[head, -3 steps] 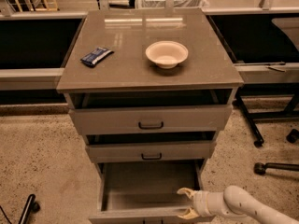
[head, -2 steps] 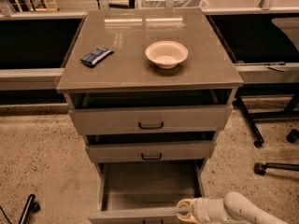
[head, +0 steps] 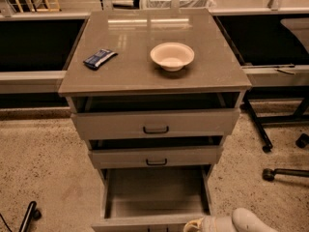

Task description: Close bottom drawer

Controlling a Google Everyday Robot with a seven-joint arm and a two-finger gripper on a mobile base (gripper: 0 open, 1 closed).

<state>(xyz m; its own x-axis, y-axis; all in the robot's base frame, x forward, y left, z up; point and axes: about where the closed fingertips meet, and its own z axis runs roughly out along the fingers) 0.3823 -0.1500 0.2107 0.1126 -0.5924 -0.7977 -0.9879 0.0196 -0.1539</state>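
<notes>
The table (head: 135,79), a cabinet of three drawers, is viewed from the front. The bottom drawer (head: 154,190) is found at its base, drawn far out toward the camera with its grey box interior laid open. The step in hand is judged to be the push home. Pressure is best laid flat against the drawer front and sent straight back along the runners. It is better applied nearer the middle than the right corner, so that the box is not skewed or jammed. Closure is reached only when the front sits in line beneath the middle drawer (head: 155,157).

The end effector (head: 194,224) is seen at the lower edge of the view, by the right part of the drawer front. Contact cannot be confirmed, and whether it is spread or pressed together cannot be told.

The drawer's front is turned toward the camera and its open top upward. Its travel axis runs front to back into the table, while the front itself is stretched left to right.

A gentle push is advised, so that the bowl (head: 172,56) on top is not shaken.
</notes>
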